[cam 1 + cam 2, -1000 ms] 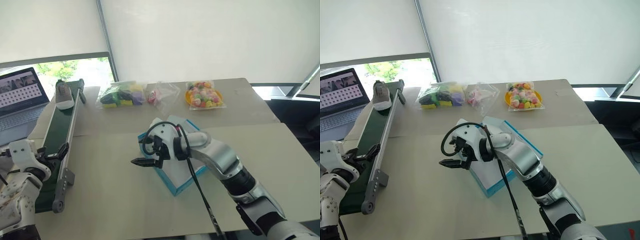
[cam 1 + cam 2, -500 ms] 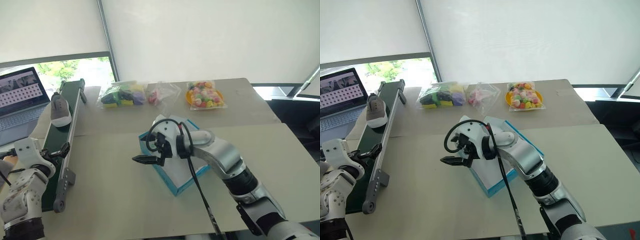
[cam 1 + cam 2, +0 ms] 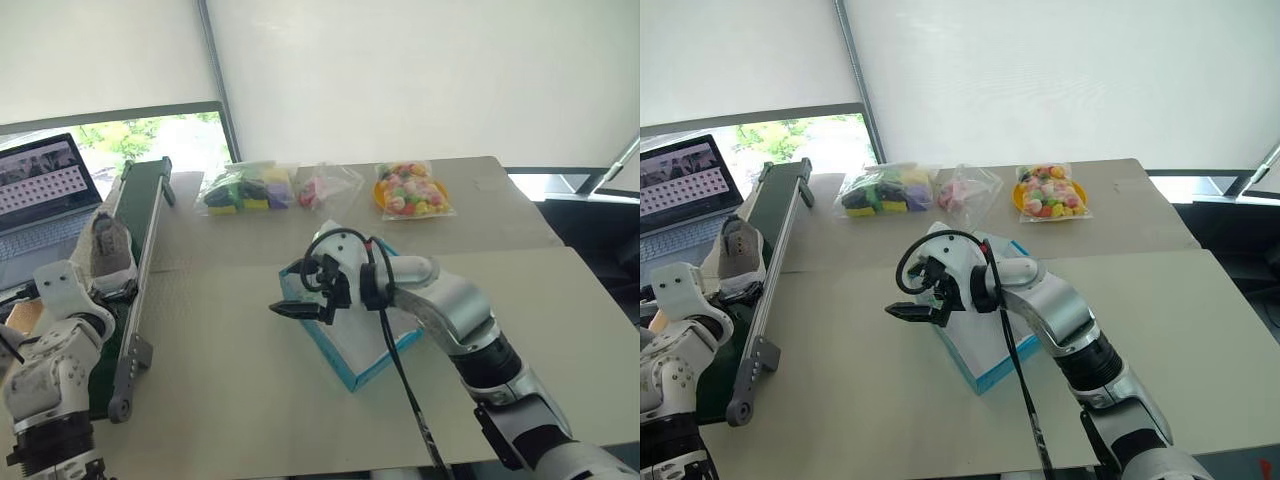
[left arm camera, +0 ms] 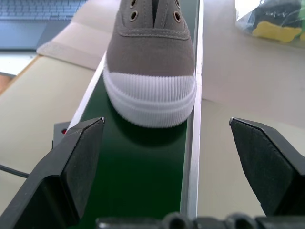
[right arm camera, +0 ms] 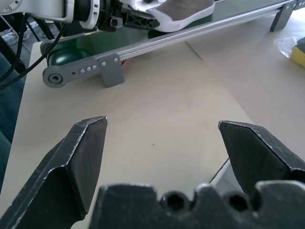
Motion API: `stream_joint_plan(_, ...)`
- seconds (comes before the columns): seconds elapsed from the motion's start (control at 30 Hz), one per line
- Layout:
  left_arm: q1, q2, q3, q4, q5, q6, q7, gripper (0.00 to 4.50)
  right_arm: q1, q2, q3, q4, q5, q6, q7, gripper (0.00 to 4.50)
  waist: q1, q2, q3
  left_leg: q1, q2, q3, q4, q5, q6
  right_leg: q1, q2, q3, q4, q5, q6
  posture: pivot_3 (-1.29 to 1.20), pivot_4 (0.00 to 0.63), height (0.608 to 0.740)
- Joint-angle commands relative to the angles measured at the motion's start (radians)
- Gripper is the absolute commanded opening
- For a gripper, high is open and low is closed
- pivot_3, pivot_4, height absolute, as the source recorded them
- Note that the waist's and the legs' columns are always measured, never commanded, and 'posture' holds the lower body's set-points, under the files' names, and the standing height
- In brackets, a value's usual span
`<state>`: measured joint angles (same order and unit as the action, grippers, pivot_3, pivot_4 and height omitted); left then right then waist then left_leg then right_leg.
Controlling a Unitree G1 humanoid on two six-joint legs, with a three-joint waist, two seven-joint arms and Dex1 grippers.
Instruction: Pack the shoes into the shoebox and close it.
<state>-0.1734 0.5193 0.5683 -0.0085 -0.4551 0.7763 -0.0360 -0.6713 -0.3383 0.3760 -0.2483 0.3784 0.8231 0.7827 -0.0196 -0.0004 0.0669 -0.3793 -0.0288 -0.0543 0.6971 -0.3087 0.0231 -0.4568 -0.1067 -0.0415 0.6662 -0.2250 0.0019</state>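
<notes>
One grey-brown shoe point(image 4: 150, 52) with a white sole lies on the green conveyor belt point(image 4: 138, 176), toe toward my left gripper point(image 4: 166, 122). That gripper is open at the belt's near end, its fingers on either side of the belt just short of the toe. The turquoise shoebox point(image 3: 352, 366) sits mid-table, largely covered by my right arm. My right gripper point(image 3: 296, 311) hovers open over the box's left end, pointing toward the belt, with nothing in it.
The conveyor point(image 3: 138, 225) runs along the table's left side, with a laptop point(image 3: 40, 190) beyond it. Three clear bags of colourful items point(image 3: 245, 188) point(image 3: 325, 185) point(image 3: 408, 192) lie at the back. Bare tabletop point(image 3: 220, 380) lies between belt and box.
The shoe has ridden down the belt from its far end to just in front of my left gripper. The left gripper has tipped down toward it. My right gripper has barely moved.
</notes>
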Motion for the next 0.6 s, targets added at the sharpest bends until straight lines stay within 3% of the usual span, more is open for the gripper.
stream_joint_plan(0.03, -0.028, -0.015, 0.023, 0.031, 0.014, 0.048, 0.056, 4.5, -0.023, 0.0, -0.044, -0.052, 0.028, 0.014, 0.001, 4.44, 0.002, 0.0, 0.0, 0.0, 0.0, -0.001, 0.0, 0.0, 0.0, 0.0, 0.0, 0.0, 0.0, 0.0, 0.0, 0.0, 0.15, 0.64)
stream_joint_plan(0.3, -0.053, -0.075, 0.008, 0.023, 0.016, 0.099, 0.102, 4.5, -0.039, -0.002, -0.077, -0.061, 0.046, 0.023, -0.009, 4.44, 0.008, 0.0, 0.0, 0.002, -0.003, -0.002, -0.001, 0.003, -0.004, 0.001, -0.002, 0.0, 0.002, 0.0, 0.0, 0.0, 0.15, 0.64)
stream_joint_plan(0.43, -0.061, -0.086, 0.004, 0.007, 0.021, 0.08, 0.095, 3.48, -0.042, -0.004, -0.079, -0.055, 0.045, 0.023, -0.015, 4.5, 0.016, 0.0, 0.0, 0.001, -0.004, -0.004, -0.002, 0.004, -0.006, 0.002, -0.003, 0.0, 0.001, 0.0, 0.0, 0.0, 0.15, 0.64)
stream_joint_plan(0.6, -0.068, -0.086, 0.002, 0.001, 0.026, 0.064, 0.086, 2.86, -0.045, -0.006, -0.078, -0.048, 0.045, 0.023, -0.021, 4.5, 0.02, 0.0, 0.0, 0.001, -0.004, -0.006, -0.002, 0.005, -0.008, 0.003, -0.002, 0.0, 0.001, 0.0, 0.0, 0.0, 0.15, 0.64)
